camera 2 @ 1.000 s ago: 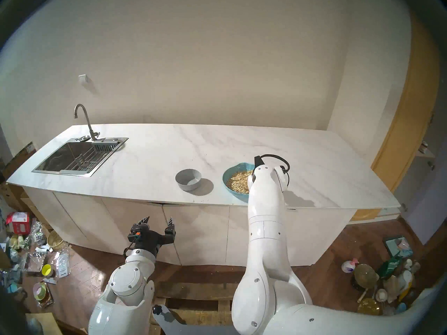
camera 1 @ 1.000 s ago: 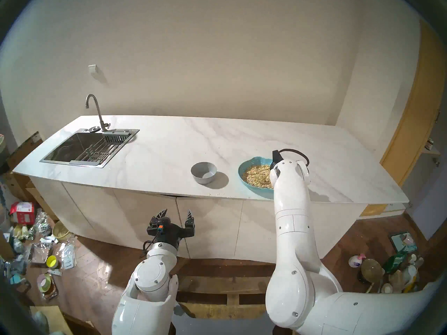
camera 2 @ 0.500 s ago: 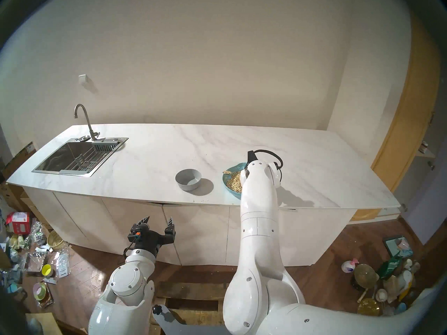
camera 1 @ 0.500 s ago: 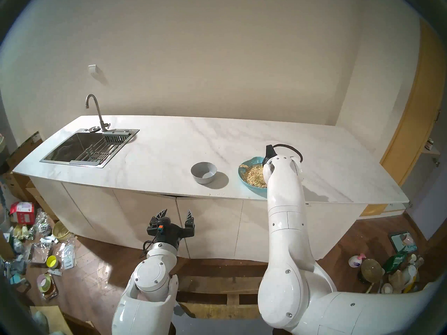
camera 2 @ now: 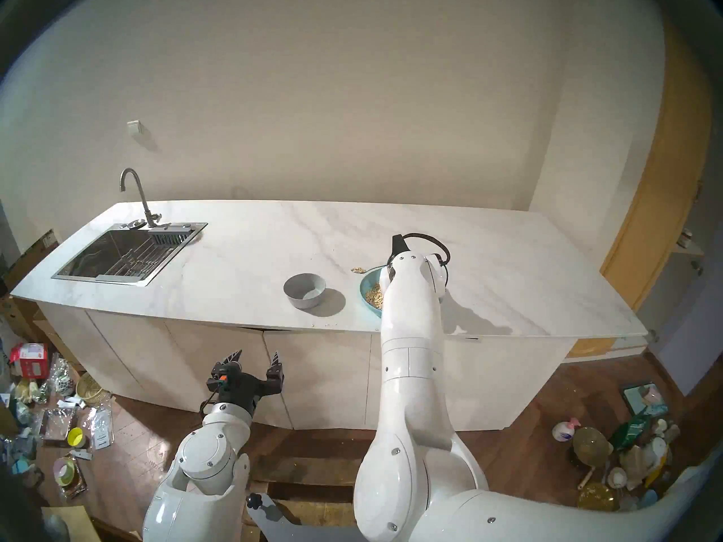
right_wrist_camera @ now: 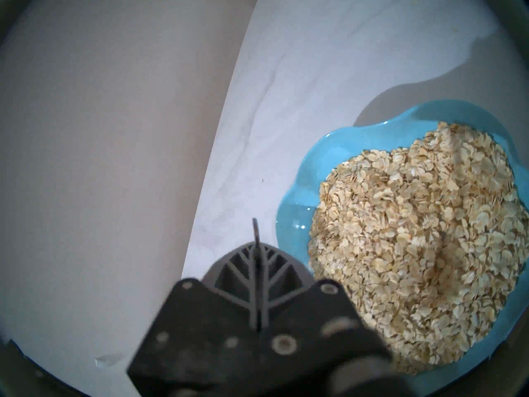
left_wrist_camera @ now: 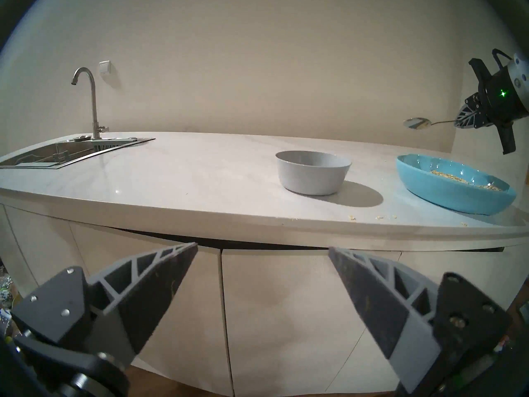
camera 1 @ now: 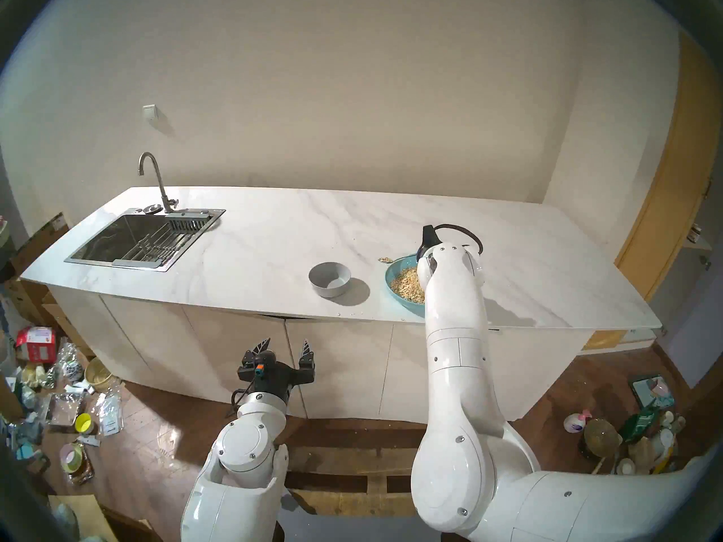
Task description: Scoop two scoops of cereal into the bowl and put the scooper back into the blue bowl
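The turquoise blue bowl (camera 1: 394, 295) with a heap of cereal (camera 1: 407, 286) sits near the counter's front right. The small grey bowl (camera 1: 329, 279) stands to its left and looks empty. My right gripper (left_wrist_camera: 464, 120) is shut on the scooper's handle. It holds the scooper (left_wrist_camera: 417, 123) level above the counter, its head loaded with flakes (camera 1: 385, 259) just past the blue bowl's far-left rim. In the right wrist view the shut fingers (right_wrist_camera: 243, 261) pinch the handle (right_wrist_camera: 254, 228) beside the blue bowl (right_wrist_camera: 294, 193) and cereal (right_wrist_camera: 415, 244). My left gripper (camera 1: 285, 347) hangs open and empty below the counter's front edge.
A steel sink (camera 1: 137, 238) with a tall faucet (camera 1: 154, 177) takes the counter's left end. A few stray flakes (left_wrist_camera: 380, 216) lie by the front edge near the blue bowl. Clutter covers the floor on both sides (camera 1: 70, 396).
My right arm has lifted the scooper out of the cereal and carried it left, so its loaded head is now outside the blue bowl's rim. The left arm has not moved.
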